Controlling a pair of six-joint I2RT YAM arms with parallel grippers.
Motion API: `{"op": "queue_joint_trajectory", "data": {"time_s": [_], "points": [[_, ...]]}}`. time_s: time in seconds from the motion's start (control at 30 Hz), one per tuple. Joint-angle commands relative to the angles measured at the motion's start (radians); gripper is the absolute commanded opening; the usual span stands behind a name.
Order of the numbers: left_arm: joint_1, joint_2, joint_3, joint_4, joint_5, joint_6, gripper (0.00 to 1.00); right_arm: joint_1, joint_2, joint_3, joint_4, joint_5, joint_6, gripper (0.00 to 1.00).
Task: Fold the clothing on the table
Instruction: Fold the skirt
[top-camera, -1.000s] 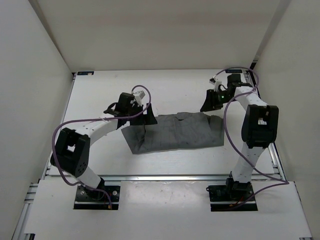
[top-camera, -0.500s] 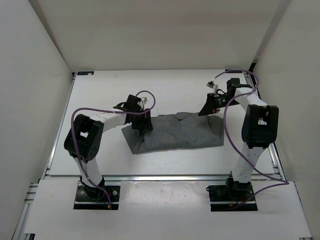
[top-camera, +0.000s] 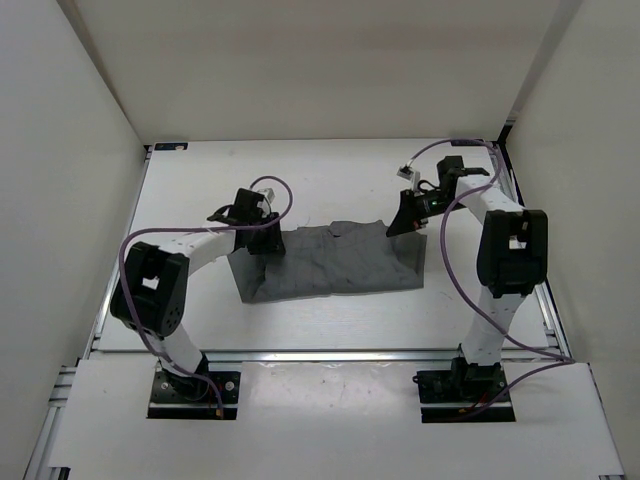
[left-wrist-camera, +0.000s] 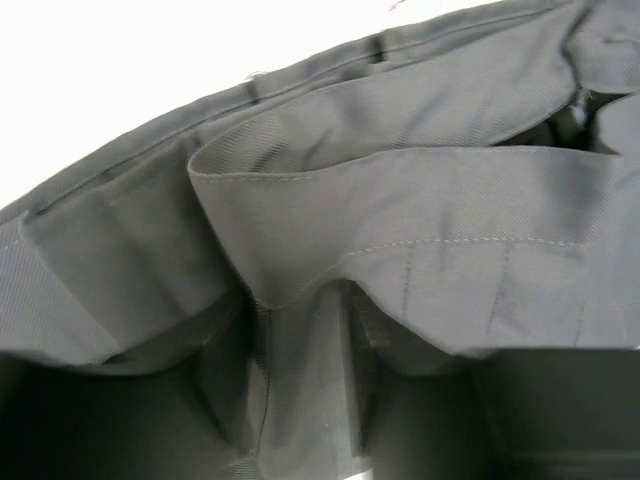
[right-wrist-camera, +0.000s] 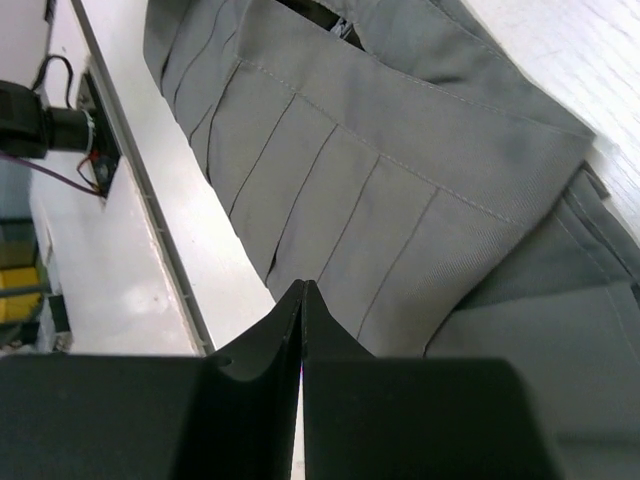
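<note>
Top view: even, diffuse overhead light, faint soft shadows on the white matte rectangular table (top-camera: 330, 320). Wrist views: table blown out white; medium-grey pleated fabric garment (left-wrist-camera: 420, 210) sharp; bottom foreground dark, slightly blurred.

**White Walls and Aluminium Rails Frame the Work Cell**

A plain white left wall (top-camera: 70, 150), back wall (top-camera: 320, 70) and right wall (top-camera: 600, 180) stand on three sides of the desk (top-camera: 340, 170). An aluminium rail (top-camera: 330, 354) runs across its near edge, and a second rail (top-camera: 553, 320) runs along the right side. In front lies a flat white panel (top-camera: 330, 430). A small black bracket (top-camera: 170, 147) sits at the far left corner.
</note>
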Motion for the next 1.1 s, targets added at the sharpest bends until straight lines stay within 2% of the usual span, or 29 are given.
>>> {"op": "queue_joint_trajectory", "data": {"time_s": [0.0, 0.03, 0.1, 0.17, 0.23, 0.3, 0.33, 0.37, 0.4, 0.5, 0.57, 0.67, 0.77, 0.9, 1.07], "points": [[-0.021, -0.062, 0.007, 0.019, -0.046, -0.032, 0.58, 0.027, -0.038, -0.024, 0.031, 0.02, -0.028, 0.0], [-0.02, -0.074, 0.012, 0.002, -0.069, -0.034, 0.61, 0.035, -0.041, -0.033, 0.036, 0.006, -0.027, 0.0], [-0.017, -0.11, 0.013, -0.025, -0.133, -0.023, 0.76, 0.053, -0.039, -0.036, 0.033, -0.004, -0.034, 0.0], [-0.012, -0.178, 0.021, -0.042, -0.202, -0.002, 0.82, 0.086, -0.035, -0.033, 0.043, -0.023, -0.05, 0.0], [-0.003, -0.238, 0.018, -0.021, -0.21, 0.017, 0.65, 0.099, -0.024, -0.041, 0.078, -0.034, -0.035, 0.0], [0.0, -0.318, -0.014, 0.101, -0.108, 0.022, 0.12, 0.118, -0.018, -0.044, 0.109, -0.054, -0.013, 0.0], [-0.006, -0.328, -0.028, 0.148, -0.062, 0.002, 0.02, 0.116, -0.01, -0.048, 0.127, -0.076, -0.001, 0.0], [-0.006, -0.332, -0.06, 0.239, 0.046, -0.012, 0.0, 0.121, -0.001, -0.032, 0.12, -0.105, -0.008, 0.0], [0.005, -0.312, -0.085, 0.28, 0.113, -0.055, 0.0, 0.129, 0.02, -0.022, 0.105, -0.118, -0.017, 0.0], [-0.007, -0.138, -0.087, 0.462, 0.543, -0.202, 0.0, 0.132, 0.08, 0.021, 0.057, -0.153, -0.024, 0.0], [-0.043, -0.022, -0.047, 0.455, 0.654, -0.222, 0.0, 0.133, 0.122, 0.042, 0.062, -0.158, -0.005, 0.0], [-0.083, 0.091, -0.021, 0.398, 0.646, -0.183, 0.0, 0.149, 0.152, 0.041, 0.048, -0.129, -0.01, 0.0], [-0.054, 0.145, -0.068, 0.458, 0.633, -0.219, 0.0, 0.175, 0.188, 0.034, 0.043, -0.107, -0.019, 0.0], [0.011, 0.208, -0.077, 0.452, 0.574, -0.222, 0.0, 0.164, 0.25, 0.028, 0.075, -0.104, 0.071, 0.0], [0.058, 0.234, -0.05, 0.401, 0.538, -0.204, 0.0, 0.141, 0.316, 0.014, 0.152, 0.092, 0.231, 0.0]]}}
